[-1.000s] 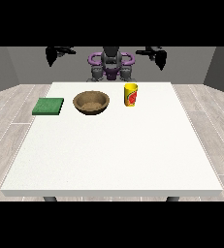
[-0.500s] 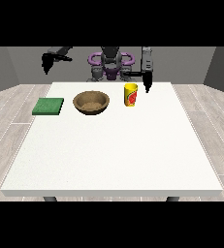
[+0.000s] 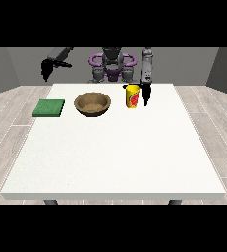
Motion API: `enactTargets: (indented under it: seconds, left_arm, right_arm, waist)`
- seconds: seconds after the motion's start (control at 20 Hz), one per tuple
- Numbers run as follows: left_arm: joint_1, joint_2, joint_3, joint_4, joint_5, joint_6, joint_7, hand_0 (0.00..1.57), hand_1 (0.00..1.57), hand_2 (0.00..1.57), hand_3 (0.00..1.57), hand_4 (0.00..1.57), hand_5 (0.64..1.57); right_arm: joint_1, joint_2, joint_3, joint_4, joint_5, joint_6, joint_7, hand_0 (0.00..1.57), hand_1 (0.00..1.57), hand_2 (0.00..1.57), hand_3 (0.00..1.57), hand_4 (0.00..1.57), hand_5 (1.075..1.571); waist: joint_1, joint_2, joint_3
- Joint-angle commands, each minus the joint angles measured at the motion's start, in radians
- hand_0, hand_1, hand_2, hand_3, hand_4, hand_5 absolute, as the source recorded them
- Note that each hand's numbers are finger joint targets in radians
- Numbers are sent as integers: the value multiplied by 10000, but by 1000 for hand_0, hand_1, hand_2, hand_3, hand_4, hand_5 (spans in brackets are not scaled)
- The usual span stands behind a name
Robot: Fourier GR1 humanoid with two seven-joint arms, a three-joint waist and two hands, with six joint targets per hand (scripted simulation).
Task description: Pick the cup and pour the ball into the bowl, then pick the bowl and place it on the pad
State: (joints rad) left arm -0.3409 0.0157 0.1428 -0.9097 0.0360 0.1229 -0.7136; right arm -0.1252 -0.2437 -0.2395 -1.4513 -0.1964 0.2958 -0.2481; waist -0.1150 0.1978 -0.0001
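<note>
A yellow cup [image 3: 132, 95] with a red label stands upright at the far side of the white table [image 3: 115, 147]; whether a ball lies inside it is hidden. To its left sits a brown wooden bowl [image 3: 92, 104]. Further left a flat green pad [image 3: 49, 108] lies near the table's left edge. The hand at the view's right [image 3: 146, 94] hangs just right of the cup, pointing down, a small gap between them. The hand at the view's left [image 3: 46, 69] is raised beyond the table's far left corner, holding nothing.
The robot's torso [image 3: 112, 66] stands behind the table's far edge. The table's near half stretches white towards the camera. Grey floor surrounds the table.
The hand at the view's right has come down and forward beside the cup. The hand at the view's left has lowered a little. Cup, bowl and pad have not moved.
</note>
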Motion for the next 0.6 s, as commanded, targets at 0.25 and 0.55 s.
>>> enactTargets:
  seconds: [0.25,0.55]
  left_arm:
    - [-1406,436,974,3009,315,-2,-2137,0,0,0,0,0,1523]
    - [-1732,157,272,3013,-726,1770,-1843,1018,1018,1101,888,1467,776]
  right_arm:
    - [-300,201,401,-593,283,-106,9,0,0,0,0,0,1571]
    - [-695,-391,-288,616,-76,457,-602,0,0,0,0,0,1570]
  waist:
    - [-502,749,-9]
    - [-607,747,6]
